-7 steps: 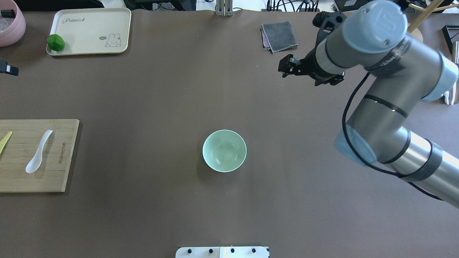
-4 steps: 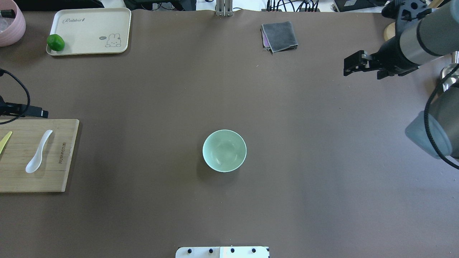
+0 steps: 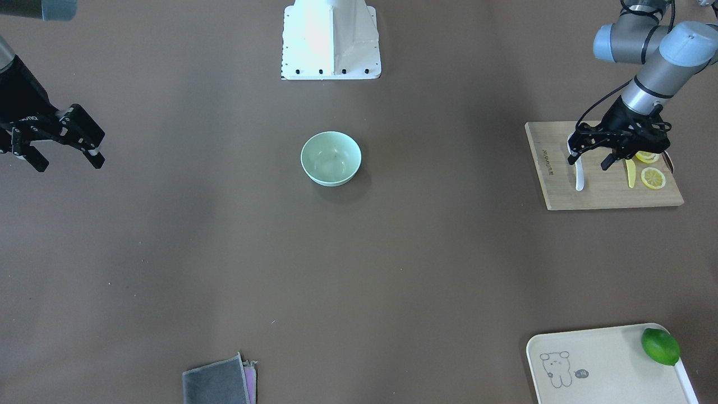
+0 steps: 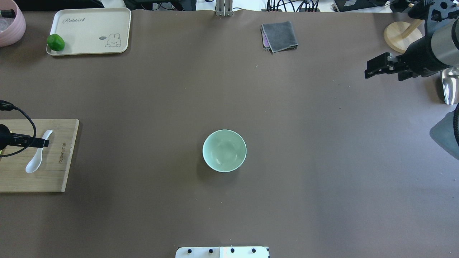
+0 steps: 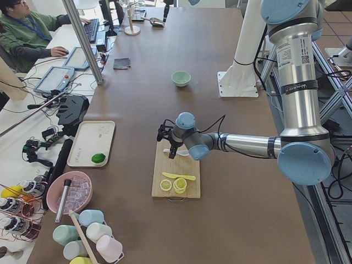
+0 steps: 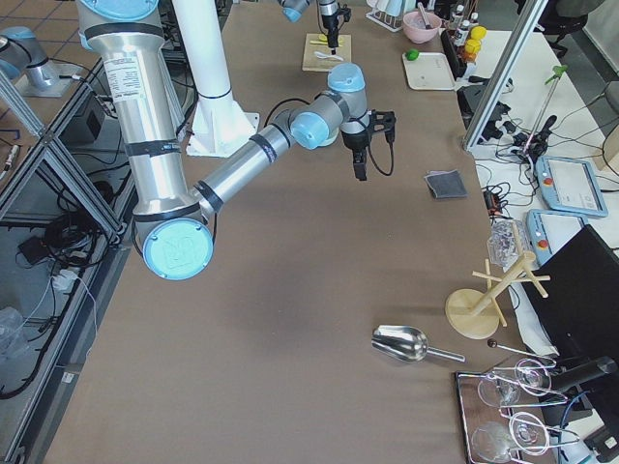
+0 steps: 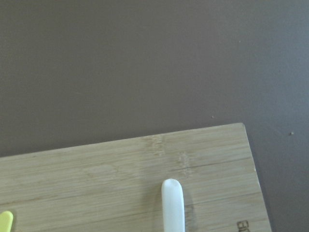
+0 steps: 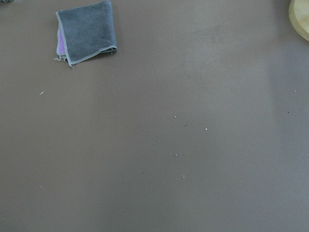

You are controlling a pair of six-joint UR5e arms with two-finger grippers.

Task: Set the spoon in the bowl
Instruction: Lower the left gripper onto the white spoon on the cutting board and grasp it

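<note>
The white spoon point(image 4: 34, 162) lies on the bamboo cutting board point(image 4: 53, 175) at the table's left edge. Its handle shows in the front view point(image 3: 579, 178) and the handle's tip in the left wrist view point(image 7: 173, 205). My left gripper point(image 3: 589, 163) is open and empty over the spoon's handle, with a finger on either side. One of its fingers point(image 4: 39, 143) crosses the spoon in the overhead view. The mint-green bowl point(image 4: 224, 151) stands empty at mid table and also shows in the front view point(image 3: 331, 158). My right gripper point(image 4: 371, 70) is open and empty at the far right.
A yellow knife point(image 3: 630, 174) and lemon slices point(image 3: 653, 178) lie on the board beside the spoon. A cream tray point(image 4: 89, 21) with a lime point(image 4: 55, 42) sits at the far left. A grey cloth point(image 4: 279, 36) and a wooden stand point(image 4: 400, 34) sit at the back.
My left gripper has come in from the left edge and moved over the board onto the spoon. My right arm has drawn back to the far right.
</note>
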